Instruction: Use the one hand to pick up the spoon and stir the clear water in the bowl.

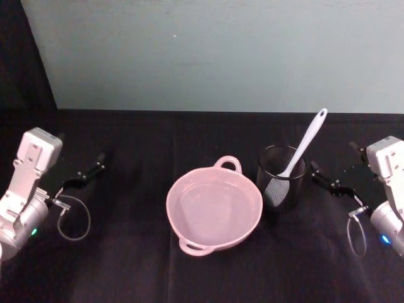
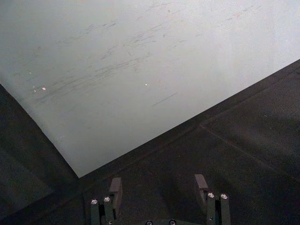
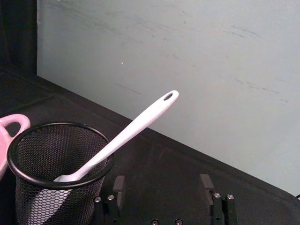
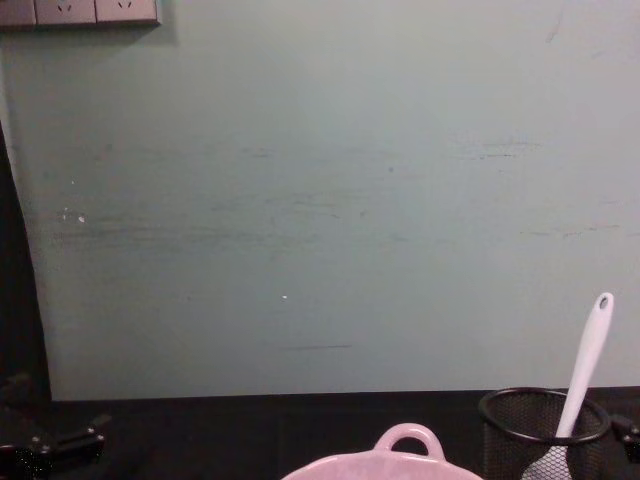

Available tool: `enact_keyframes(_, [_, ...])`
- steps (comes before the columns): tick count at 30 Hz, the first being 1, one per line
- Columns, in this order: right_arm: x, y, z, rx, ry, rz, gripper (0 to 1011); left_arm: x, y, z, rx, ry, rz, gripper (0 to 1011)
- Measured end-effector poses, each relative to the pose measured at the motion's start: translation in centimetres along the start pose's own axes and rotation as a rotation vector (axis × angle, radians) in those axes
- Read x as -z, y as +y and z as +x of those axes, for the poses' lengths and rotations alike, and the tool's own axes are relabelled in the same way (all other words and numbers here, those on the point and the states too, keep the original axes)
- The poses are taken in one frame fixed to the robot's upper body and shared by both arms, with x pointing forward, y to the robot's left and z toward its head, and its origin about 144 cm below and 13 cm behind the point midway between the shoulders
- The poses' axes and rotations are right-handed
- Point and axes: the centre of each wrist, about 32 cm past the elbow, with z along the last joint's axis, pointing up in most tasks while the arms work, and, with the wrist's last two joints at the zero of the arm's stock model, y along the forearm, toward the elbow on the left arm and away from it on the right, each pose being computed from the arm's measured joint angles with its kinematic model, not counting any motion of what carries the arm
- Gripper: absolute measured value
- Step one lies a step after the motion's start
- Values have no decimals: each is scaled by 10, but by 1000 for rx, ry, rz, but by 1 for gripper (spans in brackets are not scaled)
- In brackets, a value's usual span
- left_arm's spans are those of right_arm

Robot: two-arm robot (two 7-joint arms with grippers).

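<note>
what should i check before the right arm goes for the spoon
1. spoon leaning in the mesh cup, handle up and free: ok
2. right gripper open, empty, beside the cup: ok
3. bowl upright next to the cup: ok
4. bowl filled: cannot tell
5. left gripper parked far left, away from the bowl: ok

A black wire-mesh cup stands upright on the black tablecloth, right of the middle. It is round, with a solid dark rim. Behind the table rises a pale green wall marked with faint scuffs, and white sockets sit high at its left.
</note>
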Motion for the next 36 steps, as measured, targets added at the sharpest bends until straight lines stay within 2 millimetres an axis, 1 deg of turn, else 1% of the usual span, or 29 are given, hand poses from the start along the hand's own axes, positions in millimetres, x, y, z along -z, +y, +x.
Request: enact_keyframes(36, [0,0,0,0,0,0,1003,0,0,0,0,0,0,1005])
